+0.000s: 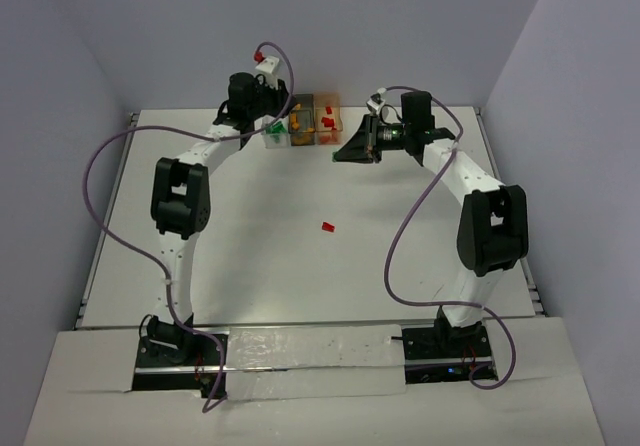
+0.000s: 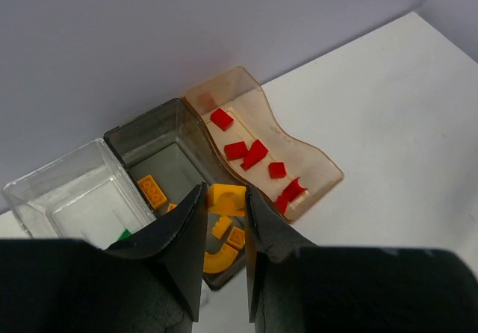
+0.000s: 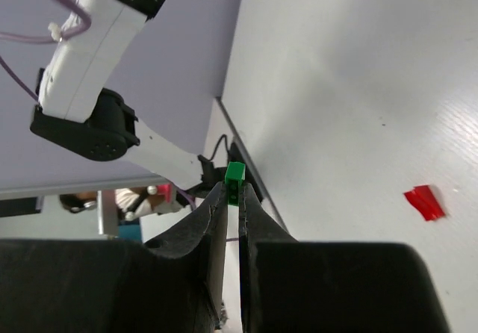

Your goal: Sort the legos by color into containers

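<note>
My left gripper (image 2: pixel 225 191) is shut on an orange-yellow lego (image 2: pixel 228 201) and holds it over the smoky grey box (image 2: pixel 142 133), which contains several orange-yellow legos (image 2: pixel 151 191). The clear box (image 2: pixel 46 185) to its left holds a green lego (image 2: pixel 124 235). The orange-tinted box (image 2: pixel 317 165) to its right holds several red legos (image 2: pixel 246 154). My right gripper (image 3: pixel 234 190) is shut on a green lego (image 3: pixel 235 175) and holds it above the table. In the top view it (image 1: pixel 343 153) is just right of the boxes (image 1: pixel 301 126). A red lego (image 1: pixel 327 227) lies alone mid-table and also shows in the right wrist view (image 3: pixel 424 202).
The three boxes stand in a row against the back wall at the table's far edge. The left arm (image 1: pixel 180 201) curves along the left side and the right arm (image 1: pixel 490 228) along the right, each with a purple cable (image 1: pixel 405 236).
</note>
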`<state>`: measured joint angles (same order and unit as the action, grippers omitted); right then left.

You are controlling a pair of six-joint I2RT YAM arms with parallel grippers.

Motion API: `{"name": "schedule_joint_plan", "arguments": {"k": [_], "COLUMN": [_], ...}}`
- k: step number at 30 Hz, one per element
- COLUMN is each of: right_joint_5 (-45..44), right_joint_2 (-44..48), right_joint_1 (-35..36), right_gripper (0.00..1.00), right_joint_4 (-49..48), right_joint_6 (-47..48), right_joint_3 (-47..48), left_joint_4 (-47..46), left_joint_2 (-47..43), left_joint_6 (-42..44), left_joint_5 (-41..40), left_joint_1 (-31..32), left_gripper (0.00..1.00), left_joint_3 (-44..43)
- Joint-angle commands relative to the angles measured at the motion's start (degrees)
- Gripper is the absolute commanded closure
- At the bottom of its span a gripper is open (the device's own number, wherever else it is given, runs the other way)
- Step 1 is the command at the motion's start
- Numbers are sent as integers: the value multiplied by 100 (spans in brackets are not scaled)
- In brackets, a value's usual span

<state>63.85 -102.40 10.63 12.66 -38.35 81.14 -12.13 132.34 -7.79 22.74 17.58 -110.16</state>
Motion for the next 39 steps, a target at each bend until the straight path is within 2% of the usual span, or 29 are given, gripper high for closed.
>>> {"name": "schedule_joint_plan", "arguments": {"k": [1, 5, 8, 9, 10, 13, 14, 15, 16, 19, 21, 23, 26, 28, 32, 36, 39], "right_joint_5": [-469, -713, -977, -1052, -1154, -1787, -1984, -2254, -2488, -3211, -3805, -4229, -5054, -5701, -6617, -7086, -7194], "right_joint_2": [396, 423, 382, 363, 330, 168, 103, -1, -111, -494, -927, -1388, -1928, -2231, -2852, -3466, -3718], "right_joint_1": [18, 18, 18, 33, 43, 158, 219, 351, 450, 716, 1028, 1360, 1717, 1901, 2222, 2327, 2320], "right_gripper": [100, 100, 100, 100, 100, 100, 100, 100, 100, 100, 100, 100, 100, 100, 100, 100, 100], "right_joint_4": [763, 1036, 1243, 1295, 1458, 1879, 2029, 2300, 2508, 2871, 3008, 3042, 2622, 2290, 1398, 607, -137], "right_joint_6": [889, 1155, 1300, 1343, 1458, 1863, 1984, 2168, 2376, 2822, 3165, 3471, 3760, 4049, 4473, 4741, 4704], "right_joint_3": [368, 464, 623, 631, 773, 1277, 1569, 1871, 2154, 3033, 3819, 4457, 4939, 5073, 5105, 5333, 5142], "left_joint_4": [-169, -158, -142, -140, -117, 20, 86, 212, 332, 552, 691, 778, 1048, 1507, 1495, 1725, 1946], "left_joint_2": [620, 990, 989, 963, 929, 741, 671, 507, 316, -251, -666, -1388, -2389, -3256, -4686, -5608, -5863], "left_joint_6": [-110, -103, -59, -40, -23, 76, 90, 102, 96, -21, -424, -1089, -1563, -1347, -1049, -801, -776], "left_joint_5": [-262, -328, -400, -418, -451, -613, -632, -620, -570, -470, -239, 213, 573, 626, 652, 552, 650], "left_joint_1": [43, 45, 52, 44, 35, 35, 25, -6, -46, -193, -354, -762, -1372, -1835, -2486, -2683, -2699], "left_gripper": [97, 87, 68, 61, 47, 31, 22, 8, 2, 1, 1, 1, 1, 1, 1, 1, 1], "left_joint_3": [-883, -1141, -1107, -1088, -1079, -1043, -1043, -1015, -935, -732, -456, 46, 898, 1672, 3189, 3912, 4134]}}
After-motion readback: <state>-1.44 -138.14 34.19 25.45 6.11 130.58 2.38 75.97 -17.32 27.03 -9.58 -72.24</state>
